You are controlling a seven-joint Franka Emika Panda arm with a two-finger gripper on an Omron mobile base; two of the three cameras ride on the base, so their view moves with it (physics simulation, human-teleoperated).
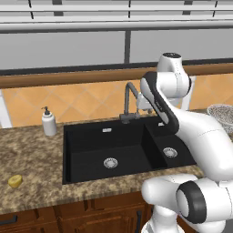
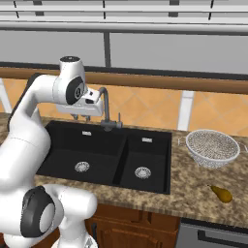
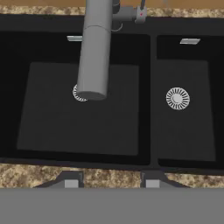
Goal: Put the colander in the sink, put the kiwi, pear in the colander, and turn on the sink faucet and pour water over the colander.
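Whitish mesh colander (image 2: 212, 147) on counter, well right of claw (image 2: 81, 116)

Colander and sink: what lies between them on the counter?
Bare speckled countertop only, as the right base view shows. The colander stands on it to the right of the sink, apart from its rim, and the stretch between holds nothing.

The sink (image 1: 91, 150) looks matt black and smooth, with ribbed silver metal drains (image 1: 110, 162), and the sink faucet (image 1: 130, 98) above it is dull grey metal. The bench (image 1: 27, 154) has a speckled brown stone-like finish over wood-toned cabinet fronts (image 1: 68, 214). The colander (image 2: 212, 147) is a fine whitish-grey mesh, and the soap bottle (image 1: 48, 122) looks like smooth white plastic.
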